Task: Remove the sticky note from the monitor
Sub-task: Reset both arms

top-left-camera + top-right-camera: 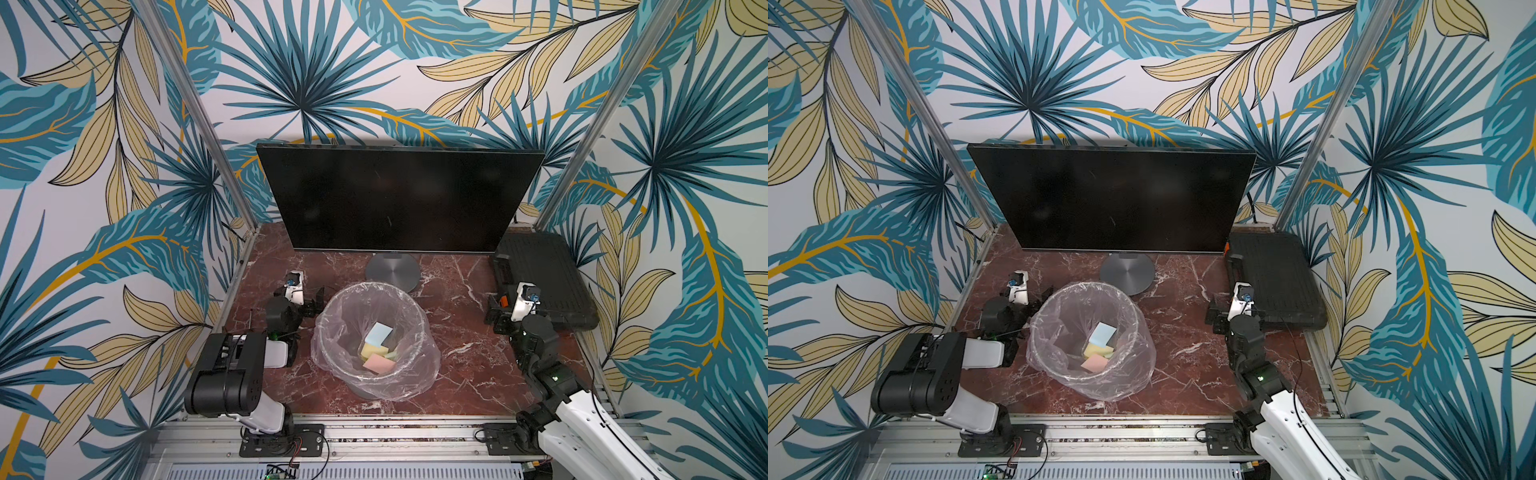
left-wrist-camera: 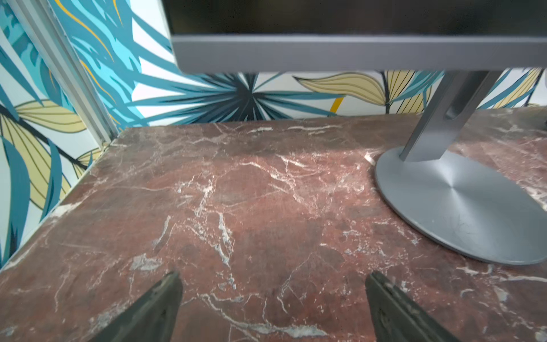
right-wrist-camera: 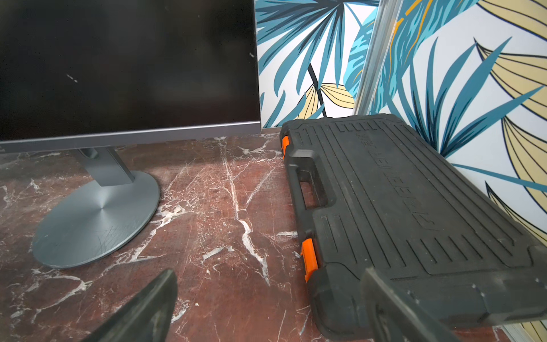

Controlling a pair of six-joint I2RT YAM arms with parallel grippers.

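Monitor [image 1: 399, 199] stands upright at the rear of the counter [image 1: 457, 332], screen dark. Its round base [image 1: 392, 272] sits just behind the bin [image 1: 328, 345]. Sticky notes [image 1: 379, 333], blue, yellow and pink, lie inside the bin's clear liner. Left jaws are spread wide and hold nothing, low over the counter beside the bin. Right jaws are equally wide and empty, just beside the black case [image 1: 544, 278].

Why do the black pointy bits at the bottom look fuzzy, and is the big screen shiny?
Left wrist view: the left end effector is fuzzy, being right by the lens. Right wrist view: the right end effector likewise, while the black case is sharp. In both top views the monitor shows hardly any glare.
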